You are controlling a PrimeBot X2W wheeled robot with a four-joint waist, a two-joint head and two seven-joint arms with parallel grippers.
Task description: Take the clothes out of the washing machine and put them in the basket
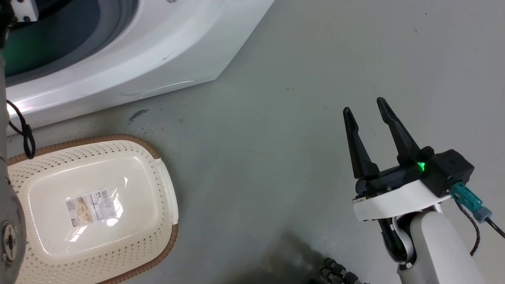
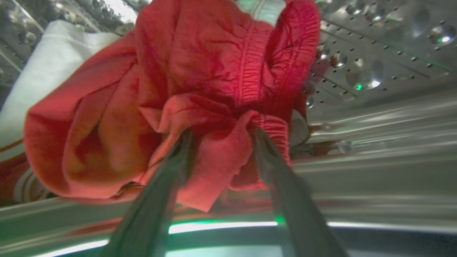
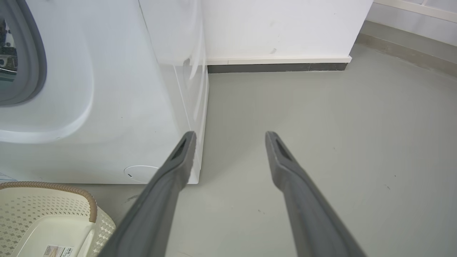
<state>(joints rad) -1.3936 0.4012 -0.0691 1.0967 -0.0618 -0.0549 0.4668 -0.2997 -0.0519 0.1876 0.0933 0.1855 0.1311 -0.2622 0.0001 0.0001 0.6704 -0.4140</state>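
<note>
The clothes (image 2: 200, 67), a bright red garment with a white patch at the left, are bunched up inside the washing machine's perforated steel drum (image 2: 375, 53). My left gripper (image 2: 221, 137) is closing on the clothes, with a thick red fold between its fingers. The white washing machine (image 1: 158, 59) fills the upper left of the head view. In front of it on the floor stands the cream basket (image 1: 165, 189), which holds nothing but its label. My right gripper (image 1: 364, 105) hangs open over bare floor to the right, holding nothing. The right wrist view also shows the washing machine (image 3: 125, 107) and the basket (image 3: 91, 207).
My left forearm (image 1: 8, 221) runs up the left edge of the head view, with a black cable beside it. A white wall with a skirting board (image 3: 278, 64) stands behind the machine. Grey floor (image 1: 276, 138) stretches between basket and right arm.
</note>
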